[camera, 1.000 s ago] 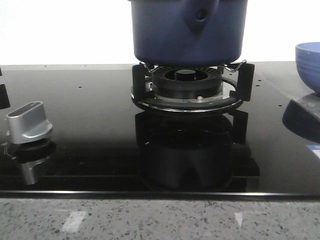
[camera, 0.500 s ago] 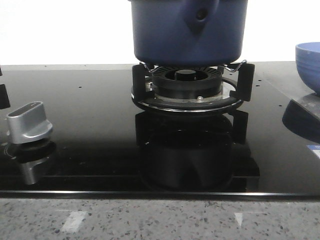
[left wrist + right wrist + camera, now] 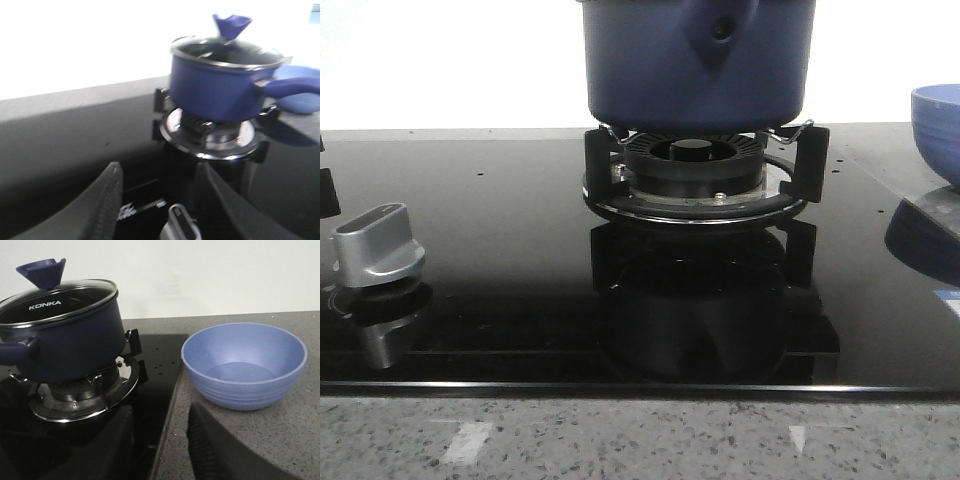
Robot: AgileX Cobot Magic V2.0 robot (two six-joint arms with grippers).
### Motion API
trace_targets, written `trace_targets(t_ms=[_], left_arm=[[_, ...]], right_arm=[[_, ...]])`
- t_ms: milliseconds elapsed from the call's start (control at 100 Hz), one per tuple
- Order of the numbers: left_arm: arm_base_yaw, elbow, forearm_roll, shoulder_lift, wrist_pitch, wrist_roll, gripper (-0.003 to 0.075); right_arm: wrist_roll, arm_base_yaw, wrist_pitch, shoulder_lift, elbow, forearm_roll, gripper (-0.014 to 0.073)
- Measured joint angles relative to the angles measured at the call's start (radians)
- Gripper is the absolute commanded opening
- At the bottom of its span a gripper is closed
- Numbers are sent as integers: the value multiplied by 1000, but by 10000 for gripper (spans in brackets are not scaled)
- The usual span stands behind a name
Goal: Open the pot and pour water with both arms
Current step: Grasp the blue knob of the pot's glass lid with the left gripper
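The pot [image 3: 698, 62] sits on the burner [image 3: 695, 175] of a black glass stove [image 3: 520, 250], its handle mount facing the front camera. In the left wrist view the pot [image 3: 217, 87] carries a glass lid [image 3: 225, 50] with a blue knob [image 3: 231, 25], and its handle [image 3: 292, 86] sticks out to one side. The left gripper [image 3: 157, 200] hangs near the stove's silver dial [image 3: 377, 245], its fingers [image 3: 107, 200] apart and holding nothing. The right gripper [image 3: 160, 440] hovers over the stove's edge between the pot and a lighter blue bowl [image 3: 245, 365] on the grey counter [image 3: 300, 440], its fingers [image 3: 210, 445] also spread and empty
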Motion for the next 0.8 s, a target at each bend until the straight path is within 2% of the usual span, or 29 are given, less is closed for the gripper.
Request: trace_targets(t_ms=[110,330,530,800], left_arm=[[-18,0,-94,0,3,106,276],[-27,0,-223,0,45,235,287],[-27,-13,-349,2,45,342,287],[-27,-80,-391,80,61,361,274]], right_arm=[[0,0,0,6,-18,2,252],[0,0,-2,47,-74,5,365],[0,0,-2,69,-78,5,366],[0,0,-17,71,-78,5,363]])
